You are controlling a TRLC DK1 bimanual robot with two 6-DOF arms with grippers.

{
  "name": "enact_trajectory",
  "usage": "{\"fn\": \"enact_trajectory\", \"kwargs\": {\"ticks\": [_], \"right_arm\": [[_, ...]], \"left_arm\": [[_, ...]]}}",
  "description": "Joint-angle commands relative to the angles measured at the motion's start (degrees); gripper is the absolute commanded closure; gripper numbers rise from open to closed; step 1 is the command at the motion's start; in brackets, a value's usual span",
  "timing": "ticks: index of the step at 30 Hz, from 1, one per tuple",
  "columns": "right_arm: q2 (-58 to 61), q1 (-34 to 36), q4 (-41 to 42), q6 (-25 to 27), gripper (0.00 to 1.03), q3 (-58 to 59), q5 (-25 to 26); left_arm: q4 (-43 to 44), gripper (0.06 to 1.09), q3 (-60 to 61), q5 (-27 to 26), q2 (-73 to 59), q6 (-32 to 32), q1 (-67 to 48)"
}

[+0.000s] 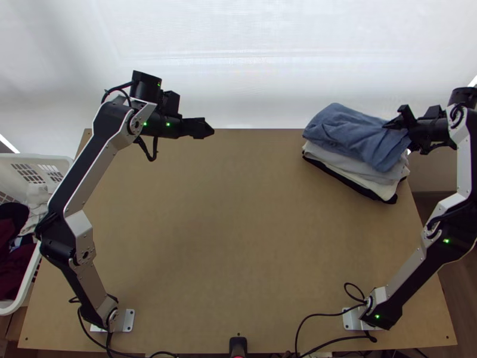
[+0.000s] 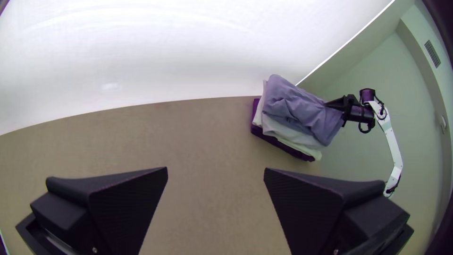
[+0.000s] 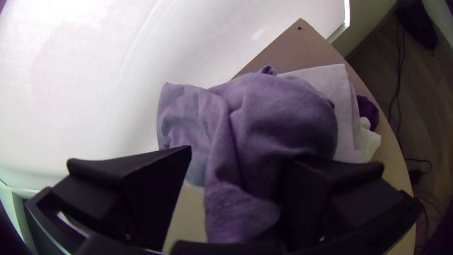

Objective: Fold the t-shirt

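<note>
t-shirt [image 1: 352,131]: blue, rumpled, lying over the pile [image 1: 381,186] at the far right of the worktop [image 1: 238,227]; its layers cannot be counted.
snag risk: the right gripper [image 3: 238,155] has cloth between its fingers [image 3: 141,189]; backing out with a fold caught on one could drag the t-shirt askew or open it.
pinch risk: if it closed too low, it might take the cloth beneath along with the t-shirt and spoil the whole pile.
slump risk: the soft, uneven top lies near the worktop's edge, so a sideways push could tip it over.
finish: the t-shirt looks near its resting place; probably only a clean release and perhaps a light straightening are wanted.
right gripper: fingers wide apart, at the t-shirt's outer end.
right arm [image 1: 467,155]: leans outward from its base, bends at the elbow, runs up beside the worktop's right edge, wrist turned inward to the pile.
left gripper [image 1: 210,129]: fingers wide apart, nothing between them, well apart from the pile.
left arm [image 1: 89,161]: elbow bowed outward, forearm slanting up to the far edge, gripper pointing inward.
basket [image 1: 36,156]: white, beside the worktop's left edge, with garments [image 1: 7,262] inside.
</note>
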State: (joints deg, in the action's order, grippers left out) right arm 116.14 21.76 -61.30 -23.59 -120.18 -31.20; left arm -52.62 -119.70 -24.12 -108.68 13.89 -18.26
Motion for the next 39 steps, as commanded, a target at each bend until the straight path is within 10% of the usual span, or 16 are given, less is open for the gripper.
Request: {"fn": "enact_trajectory", "kwargs": {"ticks": [1,12,27,39], "right_arm": [[-2.76,1.53,-0.31,2.5,0.05,0.74,2.11],[-6.01,7.51,5.31,7.42,0.05,2.23,24.43],[-26.22,-15.43,33.08,17.35,0.05,24.12,34.45],[-20.95,-16.4,65.52,22.36,0.05,44.77,46.32]], "left_arm": [[-0.47,0.1,-1.68,0.21,1.37,-0.62,0.16],[-0.55,0.1,-1.68,0.21,1.54,-0.71,0.51],[-0.64,0.1,-2.29,0.21,2.6,-0.71,1.74],[-2.49,0.1,-2.29,0.21,4.18,-1.59,4.2]]}}
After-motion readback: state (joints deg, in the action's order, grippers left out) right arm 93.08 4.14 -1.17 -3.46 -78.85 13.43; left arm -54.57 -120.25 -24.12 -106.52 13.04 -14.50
